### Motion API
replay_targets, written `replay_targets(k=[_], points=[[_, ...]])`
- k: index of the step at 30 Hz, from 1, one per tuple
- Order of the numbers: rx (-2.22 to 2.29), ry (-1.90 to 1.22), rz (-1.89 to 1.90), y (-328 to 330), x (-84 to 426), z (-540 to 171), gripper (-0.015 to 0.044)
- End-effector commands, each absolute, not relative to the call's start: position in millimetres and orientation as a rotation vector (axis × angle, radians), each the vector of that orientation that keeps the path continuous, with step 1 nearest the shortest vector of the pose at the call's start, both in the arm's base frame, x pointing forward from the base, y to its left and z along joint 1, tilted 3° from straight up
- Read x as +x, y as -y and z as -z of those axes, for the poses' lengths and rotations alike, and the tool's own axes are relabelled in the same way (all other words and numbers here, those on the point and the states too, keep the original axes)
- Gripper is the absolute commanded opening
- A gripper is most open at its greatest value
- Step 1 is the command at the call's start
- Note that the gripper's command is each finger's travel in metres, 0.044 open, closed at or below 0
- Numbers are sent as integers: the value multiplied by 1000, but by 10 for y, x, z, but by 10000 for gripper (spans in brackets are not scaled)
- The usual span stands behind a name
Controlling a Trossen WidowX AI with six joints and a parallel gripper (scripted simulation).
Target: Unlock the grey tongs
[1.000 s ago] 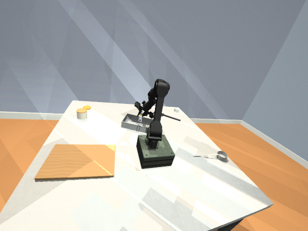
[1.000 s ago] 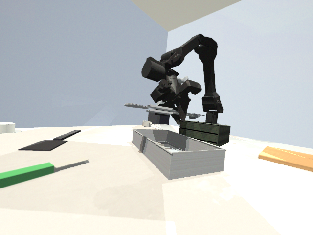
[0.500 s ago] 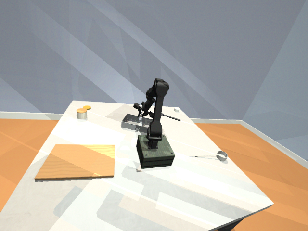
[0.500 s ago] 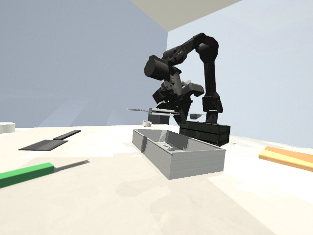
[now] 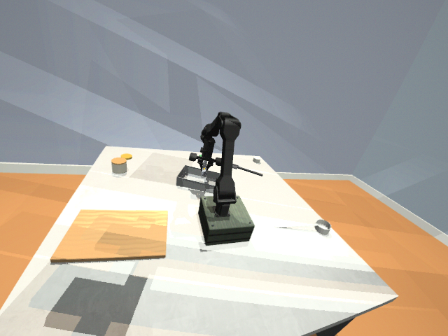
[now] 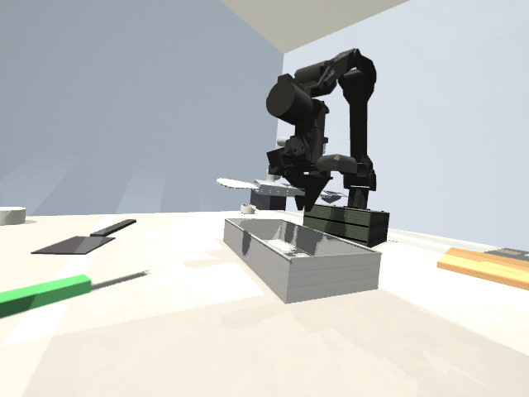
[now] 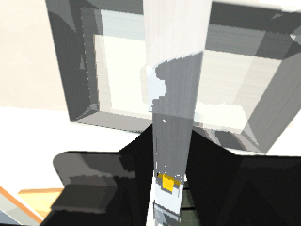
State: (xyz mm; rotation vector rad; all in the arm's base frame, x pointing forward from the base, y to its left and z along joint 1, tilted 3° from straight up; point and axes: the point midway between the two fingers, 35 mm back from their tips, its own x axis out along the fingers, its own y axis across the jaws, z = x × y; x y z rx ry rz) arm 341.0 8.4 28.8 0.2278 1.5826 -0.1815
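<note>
My gripper (image 5: 204,169) (image 6: 308,197) (image 7: 166,125) is shut on the grey tongs (image 6: 239,184) (image 7: 174,89). It holds them near their hinge end, where a small yellow lock piece (image 7: 167,184) shows between the fingers. The tongs are roughly level, arms together, a little above the grey roasting tin (image 5: 187,179) (image 6: 298,273) (image 7: 75,71), and reach out over it. The wooden board (image 5: 115,231) (image 6: 483,262) lies flat on the table at the near left in the top view, well away from the tin.
The arm's green-grey base (image 5: 226,220) stands just in front of the tin. A grey pot with an orange top (image 5: 118,165) and an orange disc (image 5: 126,156) sit at the far left. A black spatula (image 6: 81,243) and a green-handled tool (image 6: 42,292) lie beyond the tin. A metal ring (image 5: 322,227) lies at the right.
</note>
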Motion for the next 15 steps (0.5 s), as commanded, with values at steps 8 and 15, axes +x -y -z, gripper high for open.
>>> replay_targets(k=[8, 15], points=[[218, -1579, 202, -110, 3423, -302, -150], [249, -1571, 230, -424, 3450, -346, -150]])
